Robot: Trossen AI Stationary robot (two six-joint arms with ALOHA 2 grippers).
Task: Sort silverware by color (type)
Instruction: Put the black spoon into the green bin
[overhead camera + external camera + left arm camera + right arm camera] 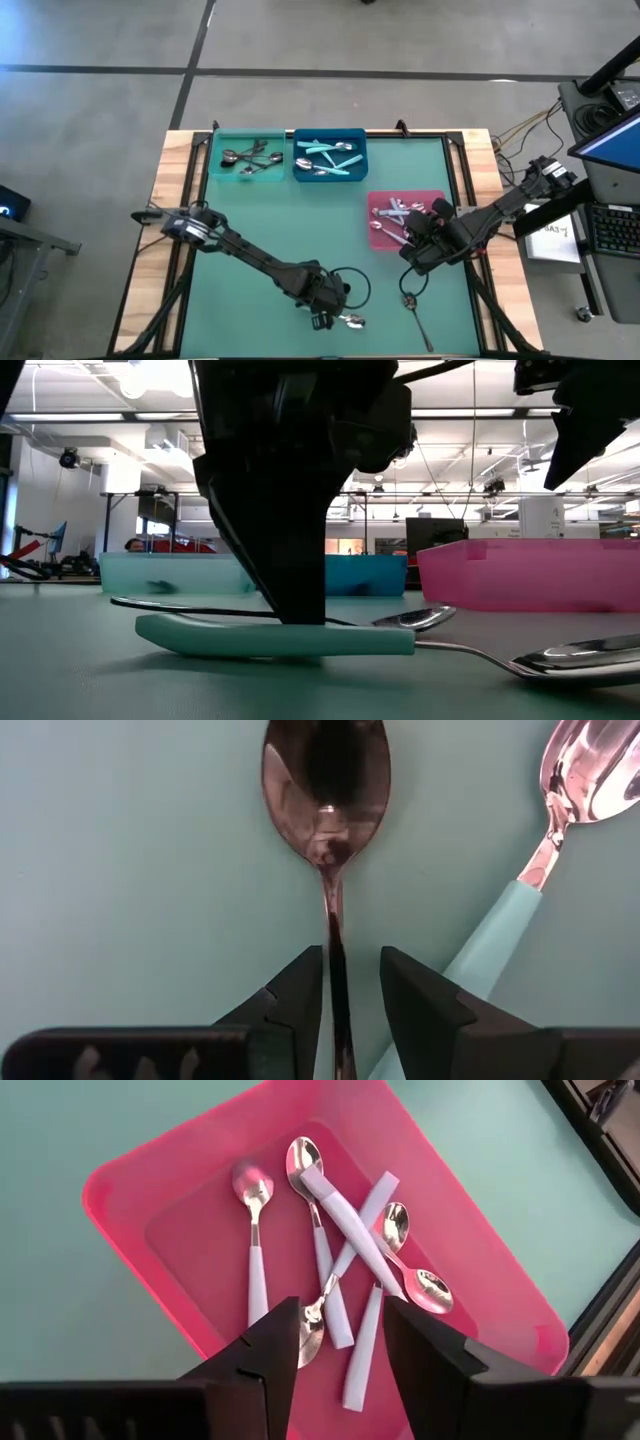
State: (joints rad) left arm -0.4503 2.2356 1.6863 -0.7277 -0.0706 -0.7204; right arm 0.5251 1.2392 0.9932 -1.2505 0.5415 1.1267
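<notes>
At six o'clock on the green surface [300, 220], the left tool [350, 1010] straddles a dark metal spoon [328, 790]'s handle, slightly spread, poised to pinch. At three o'clock, the right tool [340, 1350] hovers spread over the pink rectangular bin [480, 1230] of white-handled spoons [345, 1230], empty.

Even, bright overhead lighting; ceiling lamps [150, 385] glare at the low view's top, silhouetting the foreground arm [290, 490]. Spoon bowl [326, 790] mirrors dark reflections; shadows soft.
</notes>
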